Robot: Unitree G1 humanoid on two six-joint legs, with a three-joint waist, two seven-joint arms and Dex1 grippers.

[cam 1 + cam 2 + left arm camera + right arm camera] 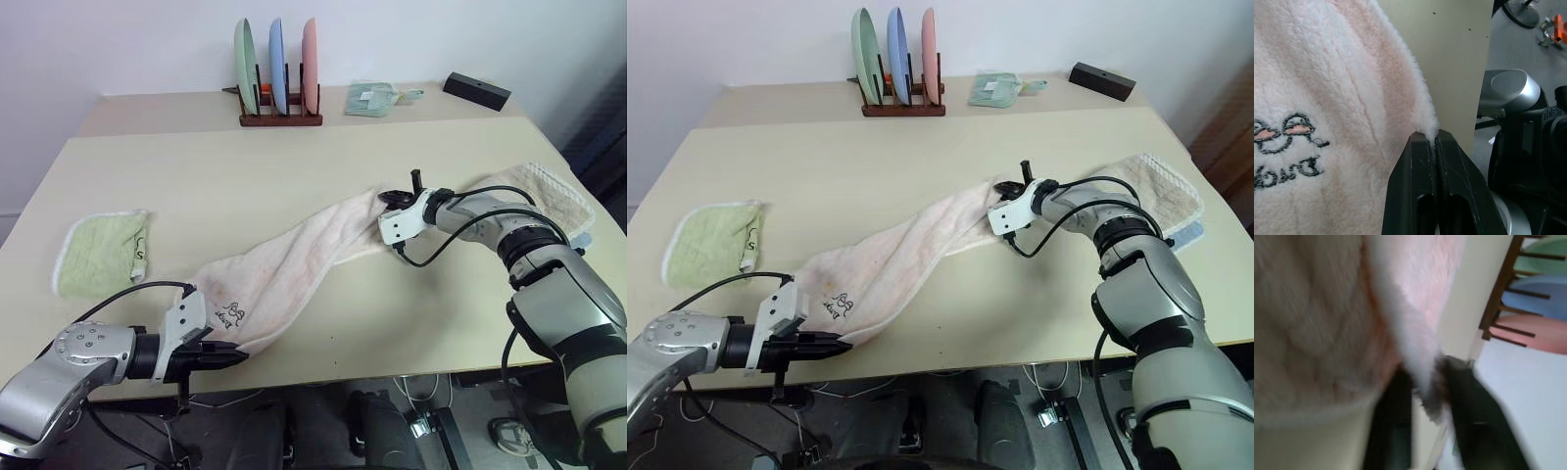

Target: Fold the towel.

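Stretching diagonally over the table [294,176], the towel [294,269] is pinched by left gripper [240,355] and right gripper [392,199] at its edges

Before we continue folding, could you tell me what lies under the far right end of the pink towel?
Under the towel, the table shows all round it. A small bluish edge peeks out beneath the separate beige towel at the right; what that is stays covered.

I see a light wood table [294,166]. A dark wooden plate rack [280,118] sits at its far edge, holding three upright plates: green plate [244,65], blue plate [277,63], pink plate [311,63]. Just beside it along the far edge lies a pale green dustpan [372,98]. A black box [476,90] sits at the far right corner. A light green towel [101,251] lies near the left edge.
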